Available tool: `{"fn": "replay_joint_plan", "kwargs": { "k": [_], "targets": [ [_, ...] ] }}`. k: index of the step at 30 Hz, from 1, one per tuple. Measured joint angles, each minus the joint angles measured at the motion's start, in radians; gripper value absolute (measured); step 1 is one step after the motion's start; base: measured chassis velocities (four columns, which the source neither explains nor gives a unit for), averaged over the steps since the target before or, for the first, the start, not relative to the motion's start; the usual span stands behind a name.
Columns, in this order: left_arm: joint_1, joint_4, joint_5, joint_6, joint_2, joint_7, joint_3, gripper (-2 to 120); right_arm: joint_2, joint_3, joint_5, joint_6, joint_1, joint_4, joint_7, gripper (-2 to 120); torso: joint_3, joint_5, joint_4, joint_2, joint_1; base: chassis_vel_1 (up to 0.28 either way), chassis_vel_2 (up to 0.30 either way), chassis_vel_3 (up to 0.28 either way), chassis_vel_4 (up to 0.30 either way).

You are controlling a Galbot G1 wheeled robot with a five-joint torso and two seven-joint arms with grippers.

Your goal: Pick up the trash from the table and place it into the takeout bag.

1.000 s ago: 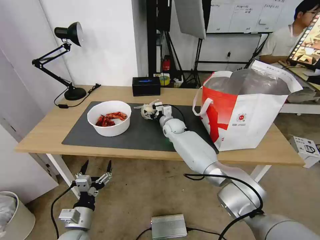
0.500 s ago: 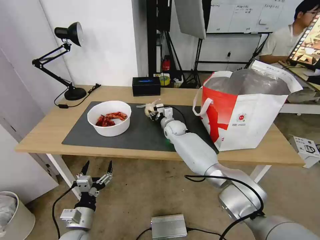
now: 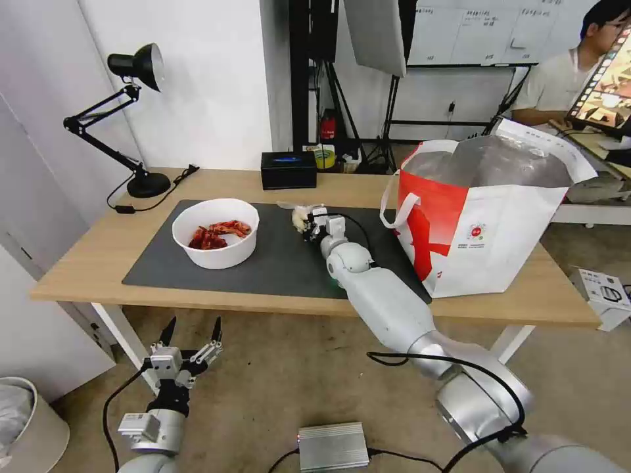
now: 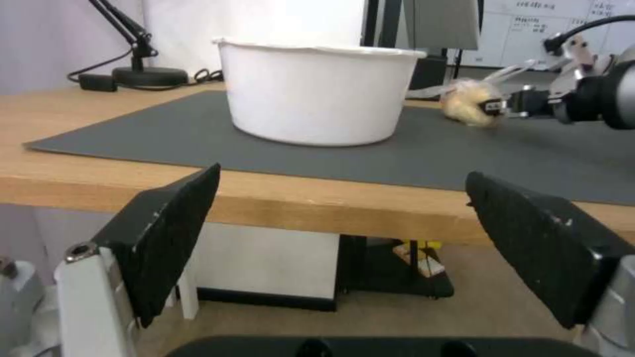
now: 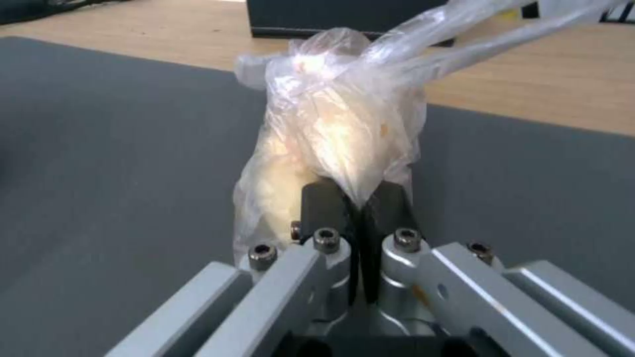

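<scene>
**Knotted bag pinched, moving toward the takeout bag**

Far left, below the tabletop [image 3: 79, 263] edge: left pincer [image 3: 190, 336] parked, jaws spread wide, nothing between them, unmoved across the last second. In the left wrist view, the same wide black pads [image 4: 172, 233] framing the tabletop's front edge from beneath.

On the dark grey mat [image 3: 276, 263], left part: white bowl of red scraps [image 3: 215, 232], untouched, same spot as a second ago. Still to be collected, by the look of it.

Middle of the mat: knotted clear bag around a pale ball [image 3: 300, 215], now shifted rightward and a little farther back from where it sat a second ago, travelling with the right pincer [image 3: 309, 223]. Right wrist view: pads shut tight on a fold of the plastic [image 5: 344, 148], ball bulging just beyond the fingertips [image 5: 321, 203], loose tails trailing off behind. From the left wrist view, either still down at the mat or clear of it; hard to say which.

Right end of the tabletop: takeout bag [image 3: 499, 223], standing upright, mouth open, foil lining showing, well apart from the pinched item.

Meaning for the task: grasp secured, drop not yet made; thin plastic pinch likely adequate but prone to slipping.
</scene>
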Motion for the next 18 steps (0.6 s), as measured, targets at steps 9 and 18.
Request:
{"fn": "replay_joint_plan", "kwargs": {
  "k": [9, 18],
  "targets": [
    [0.001, -0.003, -0.004, -0.001, 0.007, 0.0, 0.001, 100, -0.108, -0.024, 0.007, 0.01, -0.044, 0.176, 0.014, 1, 0.0, 0.0, -0.0002, 0.0, 0.0, 0.0, 0.0, 0.0, 0.0],
    [0.0, -0.004, -0.005, -0.001, 0.015, 0.0, 0.012, 100, -0.205, -0.032, 0.037, 0.032, -0.112, 0.325, 0.009, 0, 0.0, 0.0002, -0.0002, 0.0, 0.0, 0.0, 0.0, 0.0, 0.0]
  ]
}}
